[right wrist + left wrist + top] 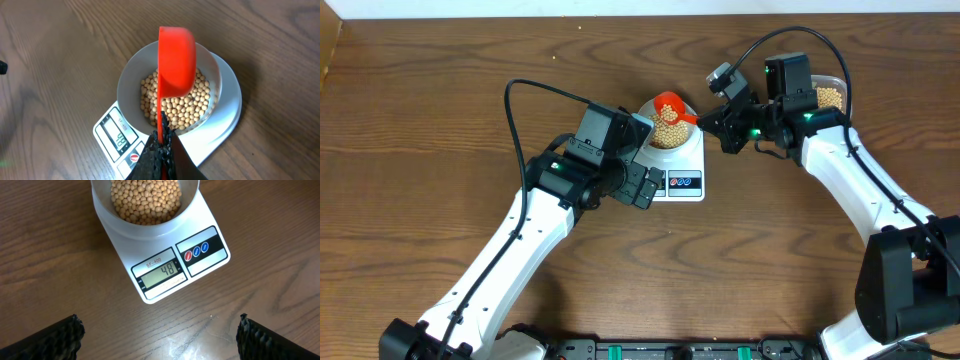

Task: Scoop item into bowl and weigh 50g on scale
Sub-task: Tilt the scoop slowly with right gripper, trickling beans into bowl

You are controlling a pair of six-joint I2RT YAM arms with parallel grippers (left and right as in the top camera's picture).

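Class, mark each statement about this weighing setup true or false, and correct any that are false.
1. The bowl stands on the scale. True.
2. The scale's display reads 50. False: it reads 48.
3. The right gripper holds a red scoop above the bowl. True.
4. The left gripper is shut on the bowl. False: its jaws are wide open, it holds nothing, and it hovers near the scale.
5. The bowl is empty. False: it holds many tan beans.
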